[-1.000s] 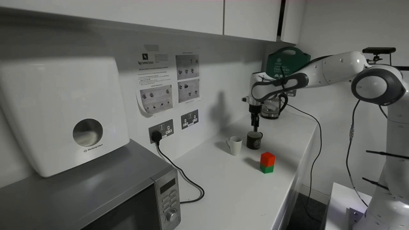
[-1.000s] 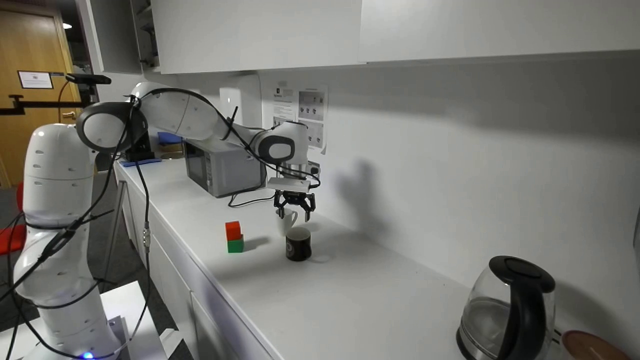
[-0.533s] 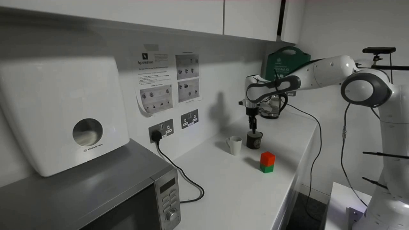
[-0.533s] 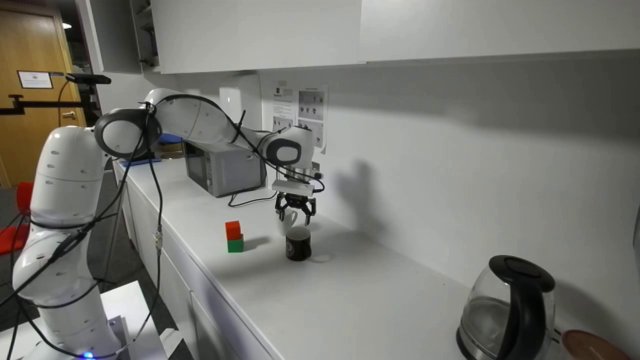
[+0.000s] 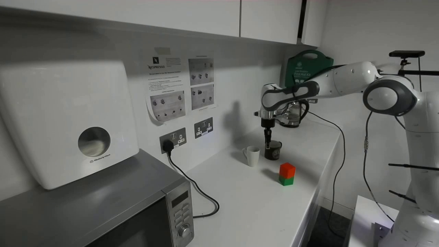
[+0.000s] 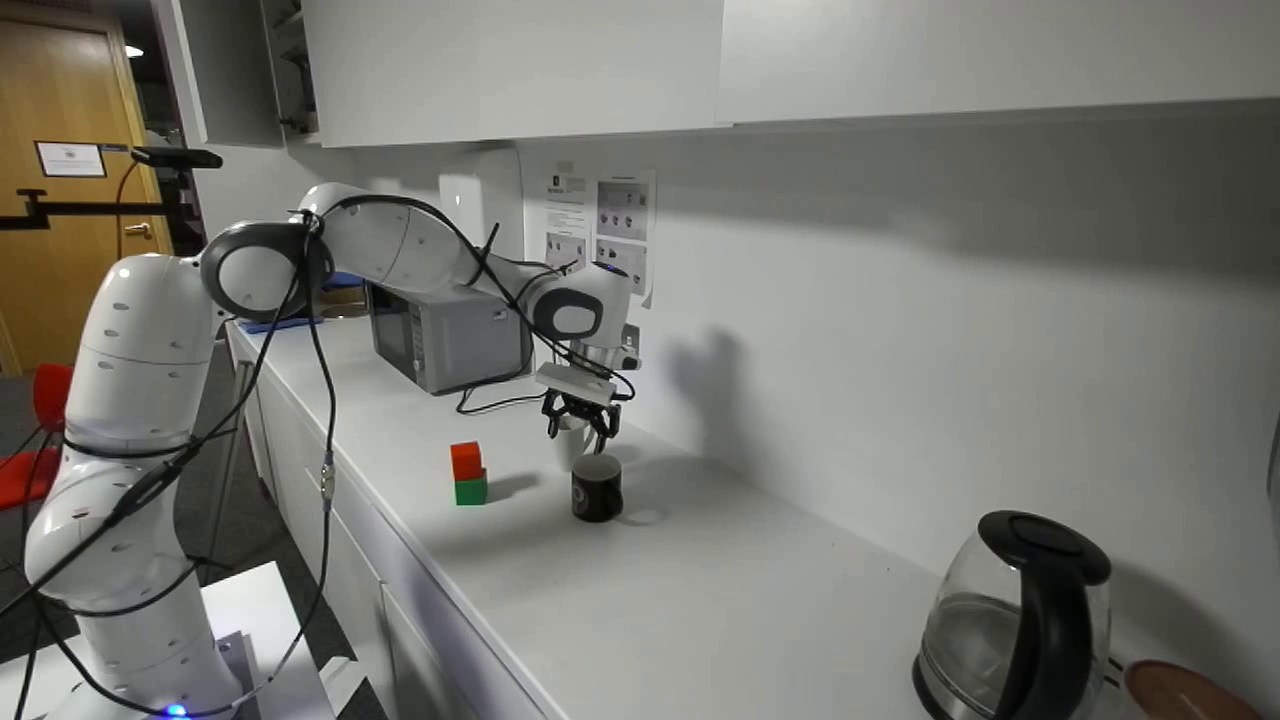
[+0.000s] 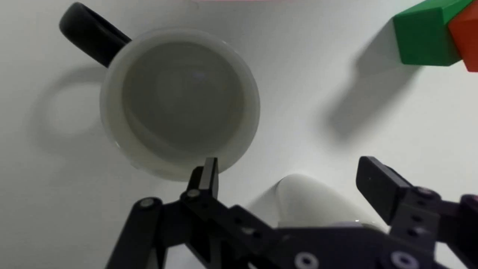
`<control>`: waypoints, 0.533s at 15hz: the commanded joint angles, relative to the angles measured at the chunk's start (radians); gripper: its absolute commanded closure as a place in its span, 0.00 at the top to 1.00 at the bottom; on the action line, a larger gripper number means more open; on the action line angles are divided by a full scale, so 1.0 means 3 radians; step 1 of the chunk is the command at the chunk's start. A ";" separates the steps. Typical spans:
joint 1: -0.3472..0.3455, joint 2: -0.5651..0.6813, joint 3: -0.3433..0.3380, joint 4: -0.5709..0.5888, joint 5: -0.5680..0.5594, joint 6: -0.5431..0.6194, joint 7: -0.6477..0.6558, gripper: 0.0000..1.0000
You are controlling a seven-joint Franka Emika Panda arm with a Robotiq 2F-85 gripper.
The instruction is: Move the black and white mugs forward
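The black mug (image 5: 273,151) stands upright on the counter. It also shows in an exterior view (image 6: 597,492), and the wrist view shows its pale inside (image 7: 183,101) and dark handle. The white mug (image 5: 253,157) stands upright beside it, nearer the microwave. It is partly behind the gripper in an exterior view (image 6: 570,450) and partly under the gripper's body in the wrist view (image 7: 317,203). My gripper (image 5: 268,146) is open and empty, above the two mugs. In the wrist view the gripper (image 7: 289,162) has one finger over the black mug's rim and the white mug between its fingers.
A red block (image 5: 287,170) sits on a green block (image 5: 286,181) near the counter's front edge. A microwave (image 6: 450,335) and its power cable (image 5: 205,195) are at one end. A glass kettle (image 6: 1010,620) stands at the other end. The wall runs behind the mugs.
The gripper has come lower and shifted from over the black mug toward the white mug, and the hand has tilted slightly. The mugs and blocks have not moved.
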 commanded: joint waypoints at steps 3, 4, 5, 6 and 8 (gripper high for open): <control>-0.0109 -0.0087 0.0034 -0.0121 0.0076 0.0115 0.0258 1.00; -0.0123 -0.0103 0.0029 -0.0142 0.0080 0.0156 0.0327 1.00; -0.0135 -0.0121 0.0024 -0.0168 0.0087 0.0216 0.0411 1.00; -0.0146 -0.0147 0.0020 -0.0203 0.0095 0.0297 0.0505 1.00; -0.0164 -0.0173 0.0019 -0.0250 0.0173 0.0459 0.0814 1.00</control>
